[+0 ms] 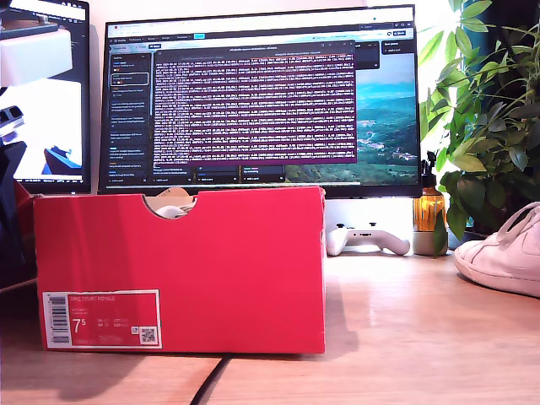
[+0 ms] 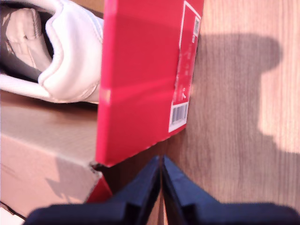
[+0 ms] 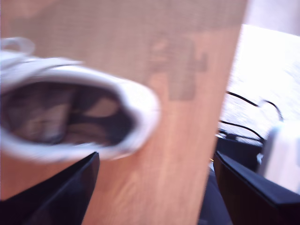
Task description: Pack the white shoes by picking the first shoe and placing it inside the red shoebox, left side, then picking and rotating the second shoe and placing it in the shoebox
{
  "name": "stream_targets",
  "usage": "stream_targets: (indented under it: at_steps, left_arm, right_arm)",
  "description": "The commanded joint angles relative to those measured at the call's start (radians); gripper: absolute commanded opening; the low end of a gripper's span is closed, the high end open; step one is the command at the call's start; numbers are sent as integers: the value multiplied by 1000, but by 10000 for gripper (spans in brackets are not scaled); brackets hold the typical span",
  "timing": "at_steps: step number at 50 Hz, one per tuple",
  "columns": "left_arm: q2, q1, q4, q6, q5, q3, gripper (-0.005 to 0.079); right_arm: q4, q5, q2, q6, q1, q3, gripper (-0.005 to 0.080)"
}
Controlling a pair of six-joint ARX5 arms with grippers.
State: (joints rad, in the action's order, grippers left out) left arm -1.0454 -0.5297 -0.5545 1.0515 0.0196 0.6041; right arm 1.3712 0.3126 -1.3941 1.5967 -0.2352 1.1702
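One white shoe [image 2: 70, 51] already lies inside the red shoebox [image 1: 177, 261], its heel against the labelled wall, a bit of it showing through the thumb notch in the exterior view. The second white shoe [image 1: 506, 253] stands on the worktop [image 1: 405, 337] at the exterior view's right, well apart from the box.

The first pincer [image 2: 161, 180] hangs over the box's outer corner with its jaws pressed together and nothing between them. The second pincer [image 3: 154, 183] is spread wide above the loose shoe [image 3: 70, 117], its collar opening facing up; the picture is blurred, so contact cannot be told.

The step in hand appears to be picking the second shoe. It would go best with one finger dropped inside the collar and the other outside the heel wall, gripping firm leather rather than the laces. The shoe then needs turning so that its toe lies beside the packed shoe's heel, and lifting high enough to clear the box wall.

By count: two shoes, one box, two pincers, one white game controller [image 1: 367, 239], one bottle [image 1: 429, 215], one plant [image 1: 489, 110], two monitors [image 1: 261, 93].
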Motion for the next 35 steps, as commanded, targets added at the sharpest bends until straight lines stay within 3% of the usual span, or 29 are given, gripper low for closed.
stream_targets:
  at_steps: [1, 35]
  left_arm:
    - [-9, 0, 2, -6, -6, 10, -19]
    - [-9, 0, 2, -6, -17, 10, -19]
  right_arm:
    - [-1, 3, -1, 18, 12, -21, 714]
    - [-336, -53, -2, 4, 102, -246, 693]
